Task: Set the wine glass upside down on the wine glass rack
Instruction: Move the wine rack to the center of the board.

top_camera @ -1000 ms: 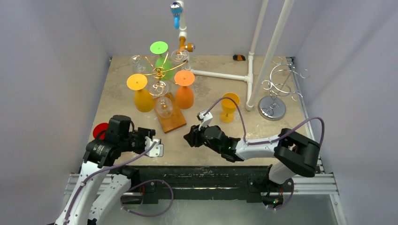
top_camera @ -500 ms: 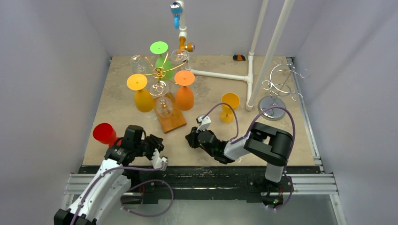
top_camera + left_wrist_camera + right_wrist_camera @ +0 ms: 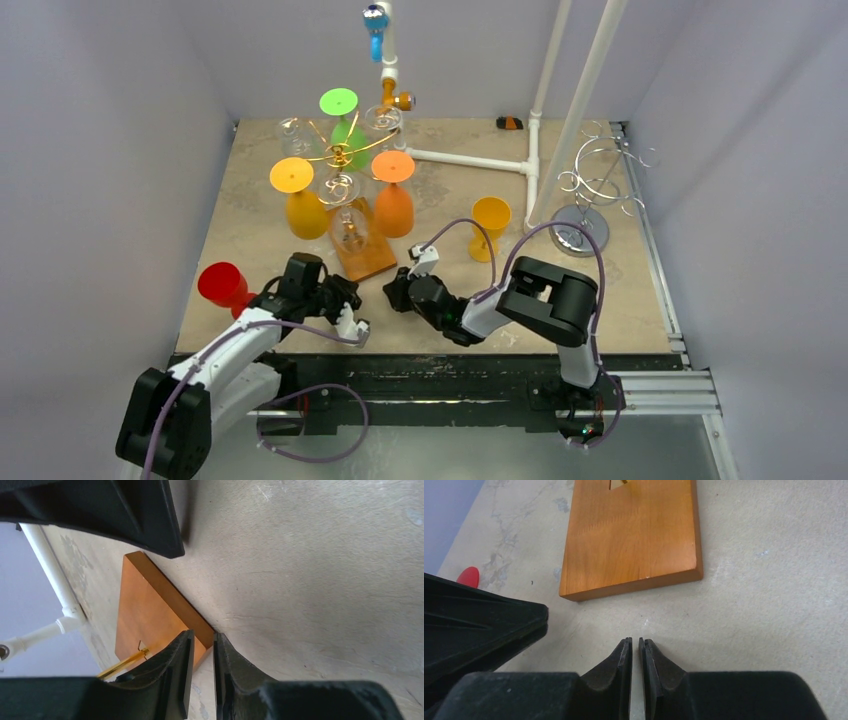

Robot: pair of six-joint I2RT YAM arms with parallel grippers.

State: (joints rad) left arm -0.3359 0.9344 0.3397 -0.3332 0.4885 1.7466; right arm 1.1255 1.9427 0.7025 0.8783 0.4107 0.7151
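While both arms are crowding the lower middle of the overhead view, neither one is holding anything, and that is where the trouble is lying. At the lower left, the red glass [image 3: 220, 282] is standing off the rack, smooth and opaque, with the left arm [image 3: 250, 335] passing just beside it. I am judging that a careless swing is likely to tip it.

The left gripper [image 3: 202, 645] is keeping its fingers [image 3: 182, 665] nearly together on nothing, tips just beside a corner of the wooden base [image 3: 150, 610]. That flat orange-brown slab is carrying the wine glass rack [image 3: 322, 158], whose thin gold wire arms are bearing hanging glasses [image 3: 393, 200], clear, green and orange, bowls down. A nudge to the board is likely to set them knocking.

The right gripper [image 3: 635, 647], also closed to a slit and empty, is facing the left one closely, so a clash is looking possible. Right of centre, a glossy yellow glass [image 3: 490, 222] is standing upright on a narrow stem. I cannot tell which loose glass is meant.
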